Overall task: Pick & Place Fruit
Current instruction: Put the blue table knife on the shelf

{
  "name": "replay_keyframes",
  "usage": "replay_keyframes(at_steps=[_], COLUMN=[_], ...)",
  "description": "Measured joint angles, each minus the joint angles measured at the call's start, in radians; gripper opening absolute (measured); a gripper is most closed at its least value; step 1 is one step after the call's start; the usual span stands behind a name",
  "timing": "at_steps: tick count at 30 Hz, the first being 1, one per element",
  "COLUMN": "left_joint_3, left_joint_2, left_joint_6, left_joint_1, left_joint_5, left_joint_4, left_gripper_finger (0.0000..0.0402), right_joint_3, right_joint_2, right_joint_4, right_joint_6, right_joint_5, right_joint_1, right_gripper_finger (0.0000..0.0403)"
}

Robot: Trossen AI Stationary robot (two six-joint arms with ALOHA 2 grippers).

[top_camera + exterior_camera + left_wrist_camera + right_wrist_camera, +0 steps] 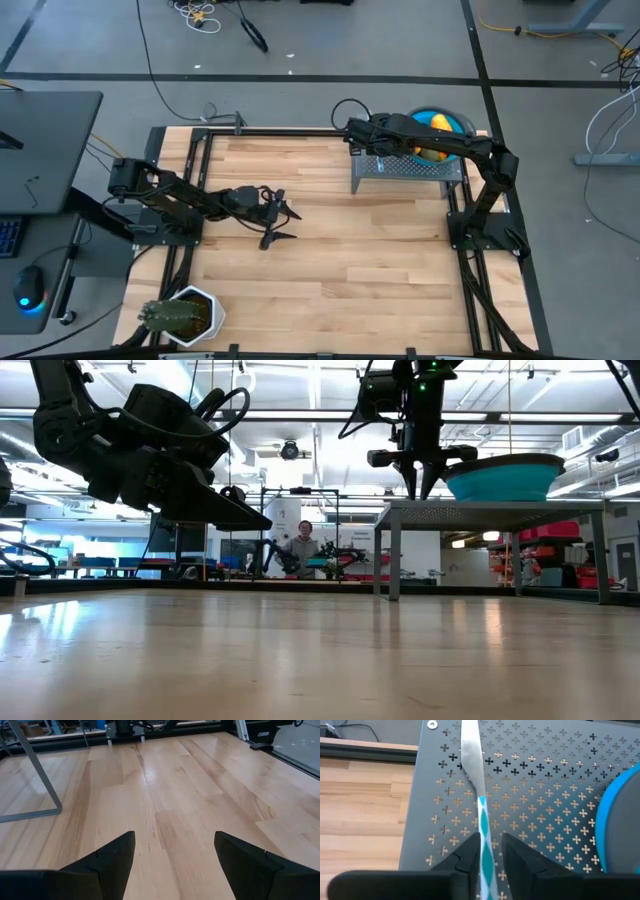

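A blue bowl (450, 120) stands on a grey perforated rack (405, 168) at the table's far right and holds yellow and orange fruit (432, 124). A slim knife (472, 775) with a light-blue handle lies along the rack's top, left of the bowl (620, 820). My right gripper (491, 840) slants down over the rack (500, 510). It is slightly open, one finger on either side of the knife's handle. My left gripper (175, 837) hovers open and empty over bare wood at the table's left (278, 222). My right gripper straddles the knife's light-blue handle (485, 827), slanting down from above with its fingers along the knife. A strip of rack shows between the handle and one finger (512, 852). Whether the other finger (469, 852) touches the handle, I cannot tell.
A spiky green plant in a white pot (185, 315) stands at the near left corner. The rack's legs (35, 785) rise from the wood at the far right. Bare wooden tabletop (340, 260) lies between the arms. A person (305, 550) stands in the room beyond the table.
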Motion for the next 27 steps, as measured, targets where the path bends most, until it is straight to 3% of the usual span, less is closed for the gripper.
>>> replay_keyframes(at_steps=[16, 27], left_joint_3=[0.000, 0.000], left_joint_2=[0.000, 0.000], left_joint_6=[0.000, 0.000], left_joint_1=[0.000, 0.000], left_joint_5=[0.000, 0.000], left_joint_4=[-0.002, -0.001], left_gripper_finger=[0.0279, 0.0279], right_joint_3=[0.017, 0.095], right_joint_2=[0.000, 0.000], right_joint_4=[0.011, 0.027], right_joint_6=[-0.005, -0.140], right_joint_5=[0.022, 0.089], right_joint_1=[0.034, 0.080], right_gripper_finger=[0.0096, 0.0096])
